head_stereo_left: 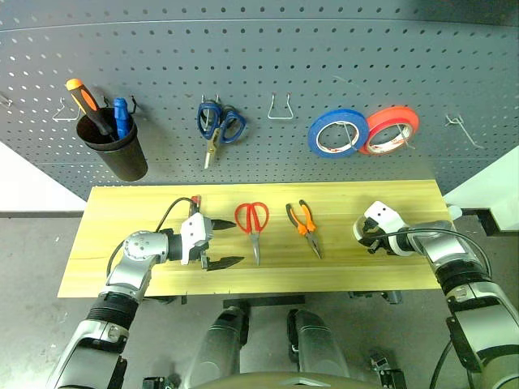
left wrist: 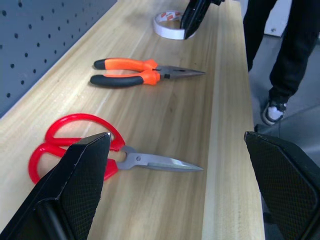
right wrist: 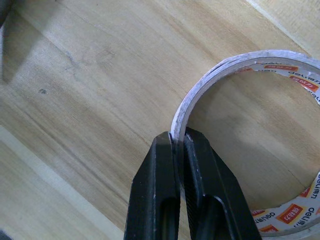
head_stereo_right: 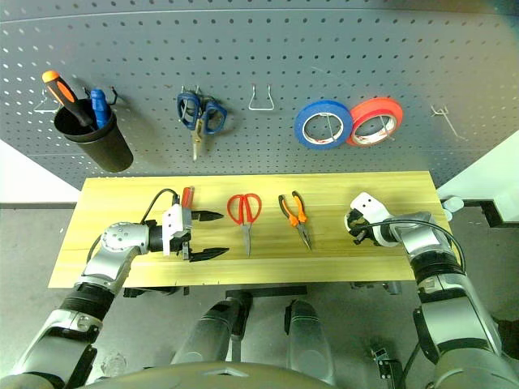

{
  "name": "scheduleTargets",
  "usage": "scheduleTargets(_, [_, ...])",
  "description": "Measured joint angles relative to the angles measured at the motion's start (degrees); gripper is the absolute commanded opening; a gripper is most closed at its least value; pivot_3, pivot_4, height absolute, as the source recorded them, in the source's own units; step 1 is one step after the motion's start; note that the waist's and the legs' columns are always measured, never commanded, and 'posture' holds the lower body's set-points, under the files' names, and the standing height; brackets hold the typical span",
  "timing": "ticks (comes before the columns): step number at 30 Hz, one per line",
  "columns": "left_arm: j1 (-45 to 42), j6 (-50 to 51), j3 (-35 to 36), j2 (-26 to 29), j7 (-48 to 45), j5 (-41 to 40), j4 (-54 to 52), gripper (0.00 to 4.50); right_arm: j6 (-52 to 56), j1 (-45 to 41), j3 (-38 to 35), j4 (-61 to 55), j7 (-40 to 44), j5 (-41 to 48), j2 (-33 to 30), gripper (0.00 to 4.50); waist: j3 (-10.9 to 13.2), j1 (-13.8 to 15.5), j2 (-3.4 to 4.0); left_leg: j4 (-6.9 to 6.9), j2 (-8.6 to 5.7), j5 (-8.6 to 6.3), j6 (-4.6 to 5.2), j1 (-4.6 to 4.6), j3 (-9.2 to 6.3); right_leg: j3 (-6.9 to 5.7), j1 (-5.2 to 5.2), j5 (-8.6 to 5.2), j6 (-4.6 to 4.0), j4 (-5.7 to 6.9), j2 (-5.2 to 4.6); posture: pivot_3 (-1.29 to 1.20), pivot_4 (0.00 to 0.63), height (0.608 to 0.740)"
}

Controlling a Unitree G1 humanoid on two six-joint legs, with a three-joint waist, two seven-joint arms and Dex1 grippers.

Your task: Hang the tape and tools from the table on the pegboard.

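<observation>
On the pale wooden table (head_stereo_left: 349, 271) the whitish tape (right wrist: 240, 65) lies flat at the right end. My right gripper (right wrist: 178, 137) is shut on the roll's thin wall, one finger inside the ring and one outside. My left gripper (head_stereo_left: 233, 242) is open and points sideways at the red-handled scissors (head_stereo_left: 255, 237), a short way from them. The orange-and-black pliers (head_stereo_left: 304, 223) lie just past the scissors. A slim red-handled screwdriver (head_stereo_left: 195, 203) lies behind my left hand, partly hidden by it. The dark grey pegboard (head_stereo_left: 324, 57) rises behind the table.
The pegboard holds a black cup (head_stereo_left: 122, 154) of screwdrivers, blue-handled scissors (head_stereo_left: 219, 123), a bare wire hook (head_stereo_left: 280, 107), a blue roll (head_stereo_left: 337, 132) and a red-orange roll (head_stereo_left: 392, 130). A person's legs (left wrist: 295, 50) stand past the table's right end.
</observation>
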Motion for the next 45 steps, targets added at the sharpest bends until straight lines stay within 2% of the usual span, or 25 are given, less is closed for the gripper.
scheduleTargets(5, [1.4, 0.9, 0.2, 0.2, -0.9, -1.3, -2.4, 4.50, 6.8, 7.4, -2.5, -12.6, 2.7, 3.3, -3.6, 0.03, 0.0, 0.0, 0.05, -0.01, -0.02, 0.01, -0.02, -0.17, 0.00, -0.02, -0.17, 0.02, 0.04, 0.00, -0.01, 0.01, 0.246, 0.740])
scheduleTargets(8, [1.7, 1.9, 0.4, 0.8, -1.2, -2.0, -4.2, 4.50, 12.4, 12.7, -6.9, -23.3, 3.3, 6.9, -5.6, 0.03, 0.0, -0.1, 0.10, 0.02, -0.01, 0.02, -0.06, -0.20, 0.00, -0.02, -0.22, 0.06, 0.07, 0.05, 0.00, 0.00, 0.221, 0.740])
scheduleTargets(15, [1.5, 3.6, 1.3, 2.0, -2.3, -4.4, -7.4, 4.50, 16.3, 24.7, -22.0, -43.7, 1.5, 16.2, -7.1, 0.03, -0.6, 0.0, 0.42, 0.07, -0.02, 0.06, -0.12, -0.20, 0.00, -0.08, -0.17, 0.15, 0.14, 0.02, 0.02, -0.08, 0.148, 0.740])
scheduleTargets(23, [0.4, 3.7, 1.7, 0.4, -0.4, -4.7, -7.5, 4.50, 16.2, 27.3, -32.6, -53.7, -6.4, 20.6, -6.1, 0.03, -2.9, -0.5, 0.73, 0.19, 0.00, 0.15, -0.23, -0.15, 0.12, -0.07, -0.09, 0.34, 0.24, 0.03, 0.08, -0.14, 0.090, 0.740])
scheduleTargets(28, [-3.4, 3.7, 1.9, -1.3, 0.2, -5.0, -6.9, 4.50, 15.0, 26.8, -34.8, -56.5, -11.2, 21.7, -4.5, 0.03, -4.6, -0.5, 0.78, 0.23, 0.02, 0.23, -0.25, 0.04, 0.15, -0.07, 0.14, 0.45, 0.25, 0.03, 0.12, -0.15, 0.064, 0.740])
scheduleTargets(36, [-6.9, 7.2, 2.5, -2.2, -2.7, -8.9, -6.9, 4.50, 11.4, 22.9, -35.7, -54.1, -16.1, 21.3, -4.8, 0.03, -6.8, -1.0, 0.98, 0.27, 0.10, 0.28, -0.21, 0.25, 0.22, -0.01, 0.35, 0.53, 0.24, 0.02, 0.22, -0.15, 0.041, 0.740])
scheduleTargets(45, [-10.5, 11.1, 2.7, -3.1, -2.2, -10.2, -6.9, 4.50, 3.5, 15.3, -30.7, -38.7, -19.1, 17.6, -4.3, 0.03, -7.4, -2.3, 1.18, 0.43, 0.12, 0.40, -0.17, 0.53, 0.22, 0.00, 0.67, 0.66, 0.23, 0.03, 0.26, -0.15, 0.036, 0.740])
